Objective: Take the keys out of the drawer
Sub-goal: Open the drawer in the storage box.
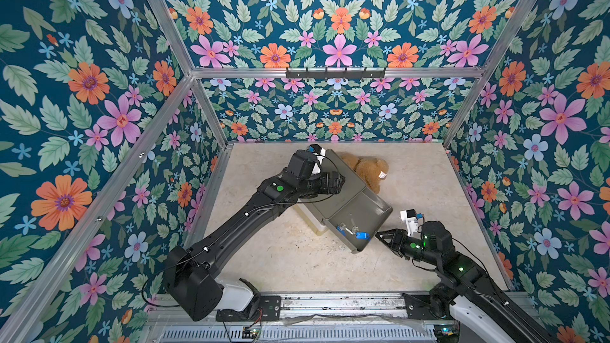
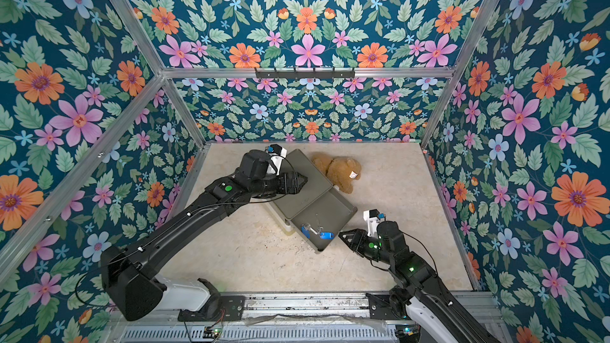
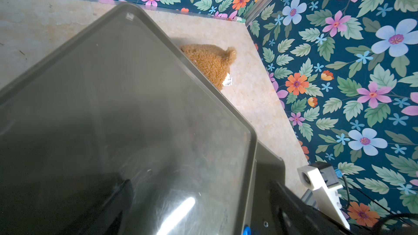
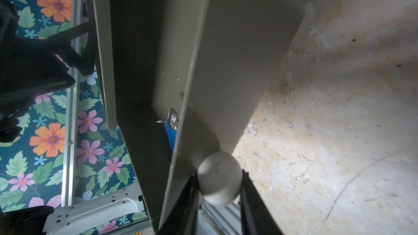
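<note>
Grey drawer [image 1: 359, 217], pulled open. Left gripper [image 1: 341, 180] atop cabinet [image 1: 350, 190] behind drawer; jaws wide open. Keys [image 1: 362, 235] lie inside drawer front, metal and blue tags discernible. Teddy bear [image 1: 366, 168] behind drawer, partly hidden. Right gripper [image 1: 379, 235] clamps drawer knob [image 4: 218, 177].

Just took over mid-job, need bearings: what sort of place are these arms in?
Likely a robot test cell dressed as a room, not a home: an aluminium frame holds floral panels, left arm and right arm mount on a rail at the tabletop's edge, and a teddy bear lies beside the drawer unit.
</note>
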You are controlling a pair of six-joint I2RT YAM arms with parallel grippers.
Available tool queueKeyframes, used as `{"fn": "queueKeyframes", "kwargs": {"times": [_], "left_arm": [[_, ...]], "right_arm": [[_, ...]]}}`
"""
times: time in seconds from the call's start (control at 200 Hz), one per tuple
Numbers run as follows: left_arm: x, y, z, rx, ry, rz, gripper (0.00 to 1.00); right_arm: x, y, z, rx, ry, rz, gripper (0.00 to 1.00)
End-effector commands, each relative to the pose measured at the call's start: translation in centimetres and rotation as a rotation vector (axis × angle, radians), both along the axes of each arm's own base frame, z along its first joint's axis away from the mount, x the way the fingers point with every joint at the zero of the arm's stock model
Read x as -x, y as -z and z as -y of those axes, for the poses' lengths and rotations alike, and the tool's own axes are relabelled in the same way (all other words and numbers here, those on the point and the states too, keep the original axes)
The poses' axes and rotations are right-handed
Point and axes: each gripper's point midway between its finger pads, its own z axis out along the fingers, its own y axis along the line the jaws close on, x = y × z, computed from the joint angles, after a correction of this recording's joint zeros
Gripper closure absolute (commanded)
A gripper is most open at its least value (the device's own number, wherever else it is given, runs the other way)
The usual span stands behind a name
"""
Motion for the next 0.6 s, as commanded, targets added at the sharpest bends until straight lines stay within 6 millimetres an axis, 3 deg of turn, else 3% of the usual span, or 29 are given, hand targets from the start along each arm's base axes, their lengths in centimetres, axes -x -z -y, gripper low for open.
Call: {"fn": "queueKeyframes", "kwargs": {"times": [0.0,0.42,0.595], "left_arm": [[0.3,2.3,-1.3,-0.105,-0.019,-0.058,0.01],[-0.7,2.0,-2.3,-0.132,-0.026,-0.053,0.01],[-0.8,2.1,-3.0,-0.136,-0.033,-0.054,0.01]], "right_arm": [[0.4,2.0,1.2,0.088,0.038,-0.078,0.79],[-2.8,-2.2,-1.0,0.036,0.027,0.023,0.79],[-4.4,-5.2,-2.1,0.031,0.010,0.081,0.79]]}}
